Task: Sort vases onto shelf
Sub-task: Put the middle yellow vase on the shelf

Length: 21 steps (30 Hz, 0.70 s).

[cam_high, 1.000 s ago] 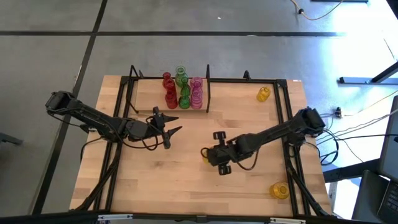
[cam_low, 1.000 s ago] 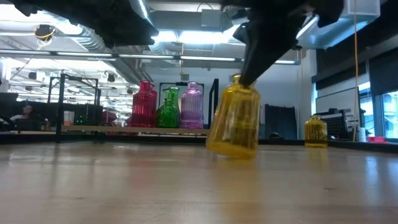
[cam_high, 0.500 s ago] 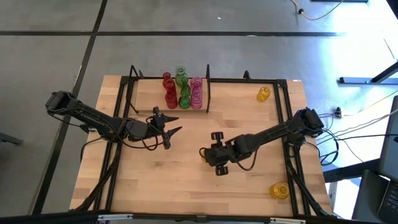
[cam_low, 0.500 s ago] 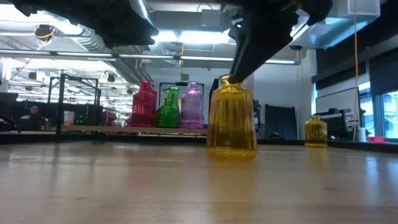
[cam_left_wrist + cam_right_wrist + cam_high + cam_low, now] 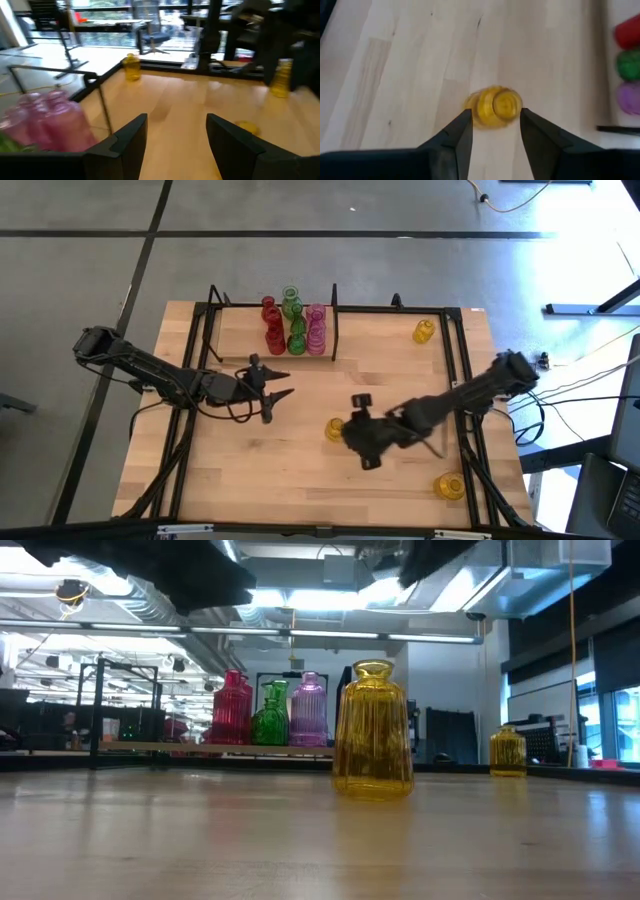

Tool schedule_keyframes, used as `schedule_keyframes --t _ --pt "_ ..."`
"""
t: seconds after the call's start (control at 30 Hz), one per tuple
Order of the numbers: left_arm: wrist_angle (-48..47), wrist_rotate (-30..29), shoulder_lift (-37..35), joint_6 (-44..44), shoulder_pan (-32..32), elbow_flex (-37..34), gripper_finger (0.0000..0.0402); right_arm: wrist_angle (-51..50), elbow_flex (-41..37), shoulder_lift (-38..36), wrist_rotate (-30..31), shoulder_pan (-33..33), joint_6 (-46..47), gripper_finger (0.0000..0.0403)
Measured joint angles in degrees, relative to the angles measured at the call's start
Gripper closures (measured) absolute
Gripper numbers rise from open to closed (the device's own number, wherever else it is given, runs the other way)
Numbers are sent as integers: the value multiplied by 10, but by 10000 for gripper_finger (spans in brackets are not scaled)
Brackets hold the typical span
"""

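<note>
A yellow ribbed vase (image 5: pixel 333 429) stands upright on its base mid-table, also shown in the low view (image 5: pixel 373 745). My right gripper (image 5: pixel 352 433) hovers open above it, and its fingers frame the vase's mouth (image 5: pixel 496 106) without touching. My left gripper (image 5: pixel 280 394) waits open mid-table, left of centre, near the shelf. The shelf (image 5: pixel 232 338) is at the far edge and carries red (image 5: pixel 271 323), green (image 5: pixel 293 320) and pink (image 5: pixel 316 330) vases, all standing upright.
Two more yellow vases stand on the table: one at the far right (image 5: pixel 424 331), one at the near right (image 5: pixel 448 486). The shelf's black upright divider (image 5: pixel 334 330) stands just right of the pink vases. Bare wood lies between the arms and along the near edge.
The yellow vase was tilted with my right gripper at its neck, then came upright on the table. My right gripper has let go and risen clear of the vase. The vase stays where it was set.
</note>
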Motion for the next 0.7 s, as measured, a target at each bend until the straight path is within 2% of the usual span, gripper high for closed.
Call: schedule_keyframes --t 0.17,0.33,0.47,0.7 --pt "35 19 18 0 0 0 206 57 -128 -82 47 42 61 254" --pt "103 59 71 28 0 6 206 170 -310 -170 50 74 153 253" --pt "118 66 112 34 0 31 206 306 -449 -236 72 101 206 253" --pt "128 68 129 16 0 39 206 532 -599 -260 108 105 207 253"
